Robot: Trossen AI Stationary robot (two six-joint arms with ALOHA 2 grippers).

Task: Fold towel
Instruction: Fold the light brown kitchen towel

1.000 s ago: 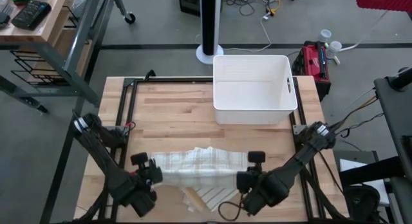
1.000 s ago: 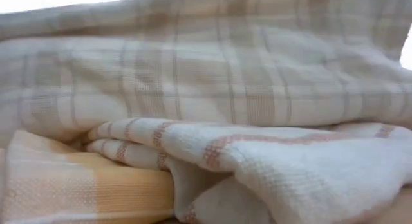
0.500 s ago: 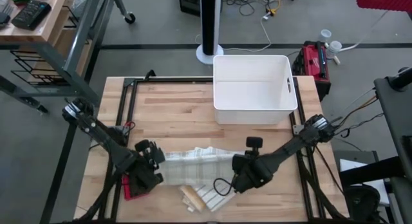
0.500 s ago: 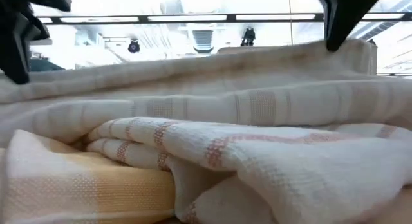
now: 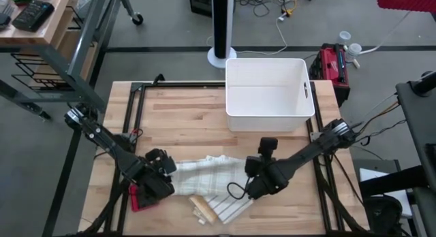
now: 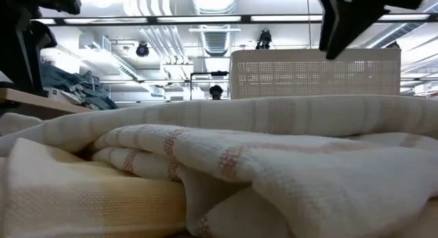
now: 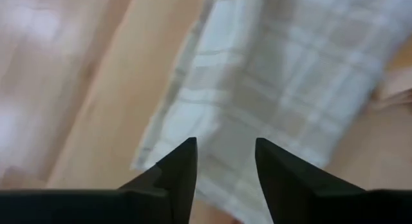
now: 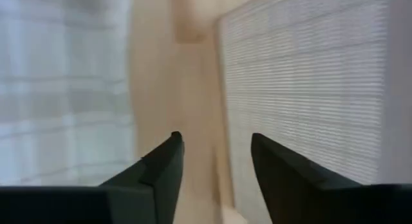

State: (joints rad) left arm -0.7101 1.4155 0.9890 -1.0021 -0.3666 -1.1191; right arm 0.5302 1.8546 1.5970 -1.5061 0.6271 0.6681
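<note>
High view, item one: towel, pale plaid, lying partly folded and rumpled on the bench near its front edge, between the two arms; a striped layer shows beneath its front side.
Item two: left hand, at the towel's left edge, fingers parted, nothing held; the left wrist view shows cloth below the open fingers, not between them.
Item three: right hand, at the towel's right edge, fingers likewise parted and empty.
Item four: white bin, at the bench's far side, apart from the towel.
Handling note, judged: the fold looks just laid down. Lift both hands straight up and clear together so neither snags the edge, then re-grasp matching corners evenly for the next fold.
</note>
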